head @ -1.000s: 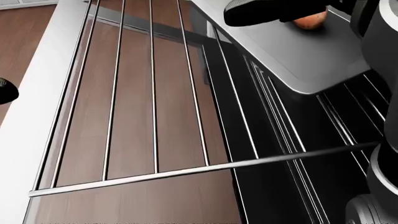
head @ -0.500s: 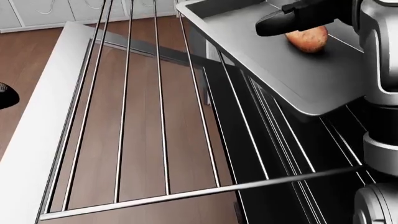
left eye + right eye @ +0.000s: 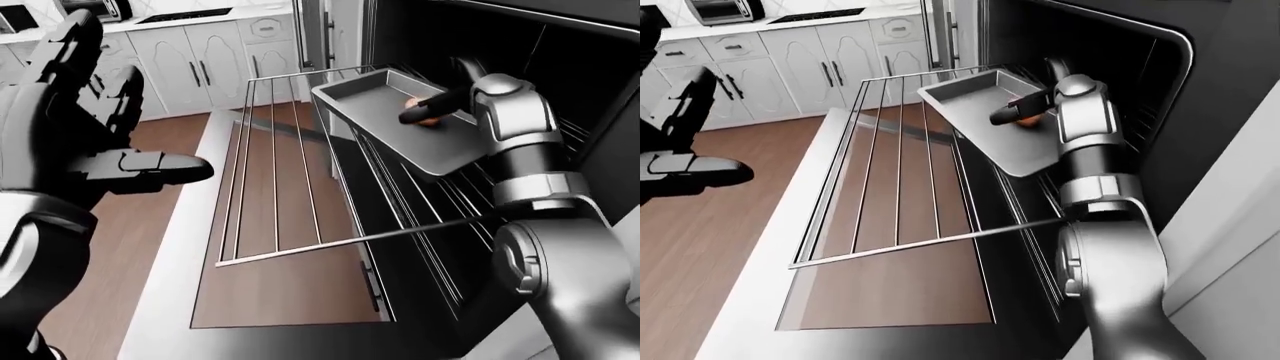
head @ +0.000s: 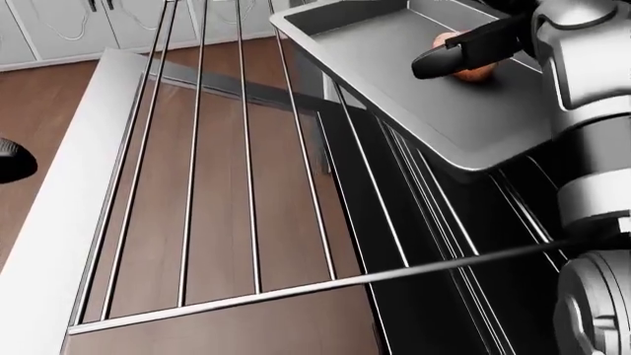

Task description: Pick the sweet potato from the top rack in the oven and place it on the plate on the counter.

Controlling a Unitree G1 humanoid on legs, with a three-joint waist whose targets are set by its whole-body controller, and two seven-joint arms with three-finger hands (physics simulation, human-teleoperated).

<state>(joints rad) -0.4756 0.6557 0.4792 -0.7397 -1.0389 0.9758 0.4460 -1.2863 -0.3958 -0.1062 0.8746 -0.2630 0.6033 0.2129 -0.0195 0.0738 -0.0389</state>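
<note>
Head view: sweet potato (image 4: 471, 68) under right-hand fingers (image 4: 456, 53), unlabelled.

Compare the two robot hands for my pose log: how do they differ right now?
The right robot hand reaches over the baking tray at the sweet potato; the left robot hand is raised beside the oven door, away from everything. The left's fingers are spread open; the right's closure is unclear. Both are black.
</note>
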